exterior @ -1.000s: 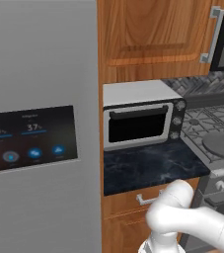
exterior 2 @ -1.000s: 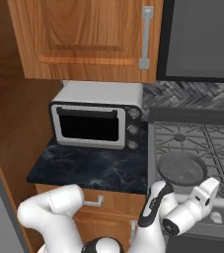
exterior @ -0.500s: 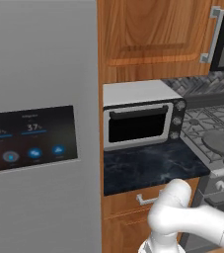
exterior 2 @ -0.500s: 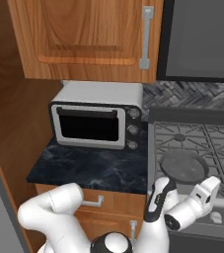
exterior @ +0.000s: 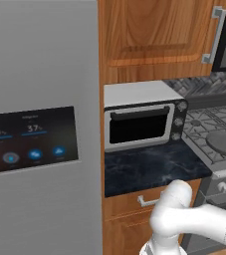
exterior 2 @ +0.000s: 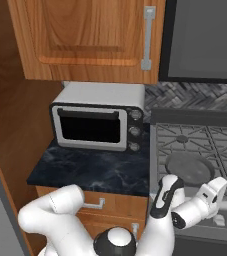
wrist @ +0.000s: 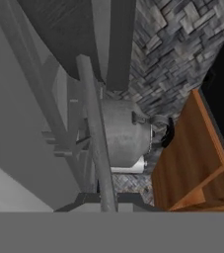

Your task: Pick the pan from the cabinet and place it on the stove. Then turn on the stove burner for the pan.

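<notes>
At stove (exterior 2: 195,145), fingers (exterior 2: 219,219) edged rightward.

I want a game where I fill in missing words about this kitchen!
1. The pan sits on top of the ____.
2. The toaster oven stands on the dark counter, and its door is ____.
3. The wooden cabinet above the toaster oven has its door ____.
4. The stove stands to the ____ of the toaster oven in the right base view.

Missing words: stove; shut; shut; right

Matt grey pan (exterior 2: 187,167) on steel stove (exterior 2: 160,150), wooden cabinet (exterior 2: 85,40).
</notes>
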Robot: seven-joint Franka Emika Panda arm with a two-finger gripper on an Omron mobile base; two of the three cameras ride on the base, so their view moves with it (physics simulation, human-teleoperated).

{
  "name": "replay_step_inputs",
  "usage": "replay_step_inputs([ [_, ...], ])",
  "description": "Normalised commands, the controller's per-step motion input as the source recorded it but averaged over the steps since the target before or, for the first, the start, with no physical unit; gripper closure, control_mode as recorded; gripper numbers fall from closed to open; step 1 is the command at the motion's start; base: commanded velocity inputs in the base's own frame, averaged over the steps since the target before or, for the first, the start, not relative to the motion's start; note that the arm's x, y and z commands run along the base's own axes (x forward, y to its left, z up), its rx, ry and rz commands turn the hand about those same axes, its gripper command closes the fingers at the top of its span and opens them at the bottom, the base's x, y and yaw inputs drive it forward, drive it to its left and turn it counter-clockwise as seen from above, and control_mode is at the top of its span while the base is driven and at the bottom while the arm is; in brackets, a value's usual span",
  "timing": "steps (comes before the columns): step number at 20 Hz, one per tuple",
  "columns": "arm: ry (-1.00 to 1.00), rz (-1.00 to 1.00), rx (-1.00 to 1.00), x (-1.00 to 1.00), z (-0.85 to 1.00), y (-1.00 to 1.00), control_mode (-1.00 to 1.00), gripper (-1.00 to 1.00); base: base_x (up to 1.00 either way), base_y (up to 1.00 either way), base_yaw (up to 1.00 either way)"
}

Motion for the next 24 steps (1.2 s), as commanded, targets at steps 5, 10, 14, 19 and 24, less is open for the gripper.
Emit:
replay_step_inputs([
  [5, 0.01, -0.05, 0.0, 0.4, -0.06, -0.01, -1.0, 1.0, 0.0, 0.0, 0.0],
  [10, 0.0, 0.0, 0.0, 0.34, -0.06, 0.0, -1.0, 1.0, 0.0, 0.0, 0.0],
  [14, 0.0, 0.0, 0.0, 0.39, -0.07, 0.01, -1.0, -1.0, 0.0, 0.0, 0.0],
  [19, 0.0, 0.0, 0.0, 0.2, -0.02, 0.11, -1.0, -1.0, 0.0, 0.0, 0.0],
  [24, -0.01, 0.0, 0.0, 0.0, 0.0, 0.17, -1.0, -1.0, 0.0, 0.0, 0.0],
])
